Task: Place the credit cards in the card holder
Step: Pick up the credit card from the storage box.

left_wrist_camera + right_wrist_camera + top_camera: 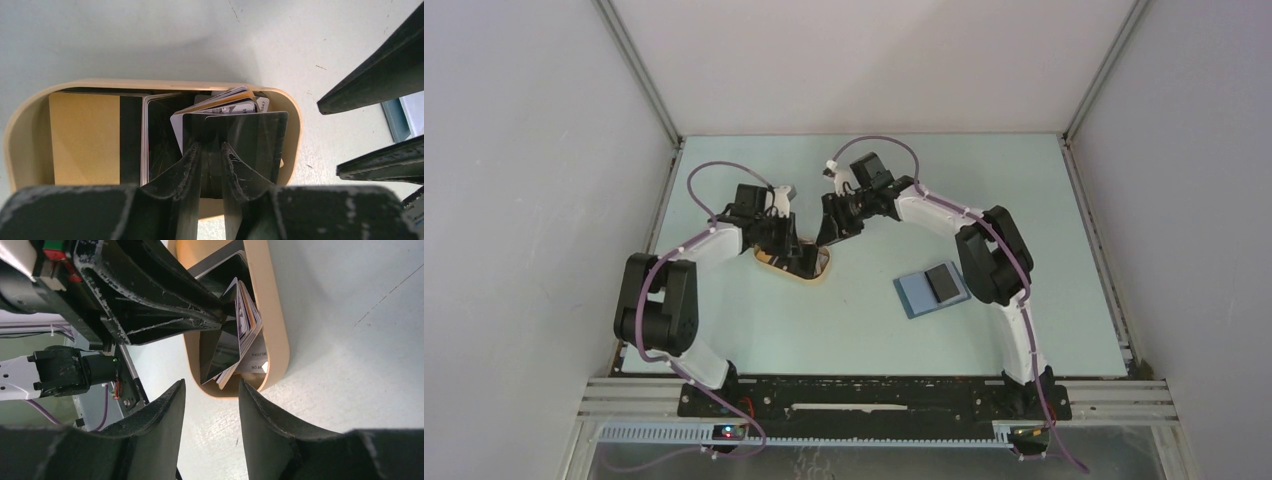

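Nearest the arm bases, the teal card holder (916, 296) lies open on the table to the right of centre. One dark card (944, 283) rests on its right half, so the task is judged partly done.

Further out and to the left, the tan oval tray (150, 83) holds the remaining credit cards. A gold card (85, 137) with a black stripe lies flat at one end. A fanned stack of cards (225, 100) leans at the other end.

The left gripper (211, 152) is down in the tray. Its fingers are pinched on the upper edge of a glossy dark card (255, 140), which stands tilted against the fan.

Beyond the tray, the right gripper (211, 385) hangs just outside the tray's end with its jaws parted and nothing between them.

Step in hand, as judged: extract one card.

- Confirm that only the glossy dark card sits between the pads. The neighbouring cards touch it and may ride up with it.
- Lift straight up along the card's plane until it clears the tray rim.
- Bring the right gripper in to the cards at the tray's end.
- Use the right gripper to take hold of the card.
- Carry the card to the card holder edge first.
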Motion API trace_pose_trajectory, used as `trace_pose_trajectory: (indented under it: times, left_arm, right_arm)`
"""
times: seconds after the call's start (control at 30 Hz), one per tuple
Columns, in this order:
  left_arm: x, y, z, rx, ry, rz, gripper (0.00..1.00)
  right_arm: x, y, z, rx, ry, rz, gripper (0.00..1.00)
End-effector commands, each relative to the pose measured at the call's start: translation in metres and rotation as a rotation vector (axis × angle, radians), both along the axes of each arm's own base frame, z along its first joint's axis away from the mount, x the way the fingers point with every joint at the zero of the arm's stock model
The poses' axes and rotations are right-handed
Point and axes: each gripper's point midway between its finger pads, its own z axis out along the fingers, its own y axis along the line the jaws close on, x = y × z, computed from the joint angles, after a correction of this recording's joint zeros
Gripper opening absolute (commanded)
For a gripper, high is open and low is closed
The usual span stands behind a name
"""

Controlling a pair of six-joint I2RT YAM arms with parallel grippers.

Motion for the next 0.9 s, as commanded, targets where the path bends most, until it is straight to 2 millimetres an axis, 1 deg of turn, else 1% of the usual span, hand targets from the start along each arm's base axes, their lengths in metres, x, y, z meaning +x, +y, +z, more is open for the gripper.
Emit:
trace_pose_trajectory:
  times: [0.0,0.1,0.33,0.57,0.8,0.87]
  left_arm:
    - [0.006,-0.004,0.007,-0.03,0.002,-0.002,0.26]
    - [0.006,-0.005,0.007,-0.035,0.002,-0.008,0.26]
    - [0.005,-0.006,0.007,-0.043,0.005,-0.018,0.25]
    - [0.005,-0.007,0.008,-0.048,0.004,-0.021,0.25]
    - [0.004,-0.007,0.007,-0.053,0.006,-0.023,0.25]
    - [0.005,-0.007,0.008,-0.056,0.005,-0.022,0.25]
  right_arm:
    - [0.0,0.012,0.003,-0.003,0.002,0.01,0.52]
    - [-0.001,0.016,-0.002,-0.013,0.009,0.017,0.52]
    - [-0.002,0.021,-0.014,-0.058,0.017,-0.002,0.46]
    - [-0.001,0.024,-0.019,-0.057,0.05,-0.016,0.43]
    - [-0.002,0.03,-0.022,-0.045,0.09,-0.021,0.31]
    - [-0.002,0.029,-0.024,-0.05,0.098,-0.027,0.29]
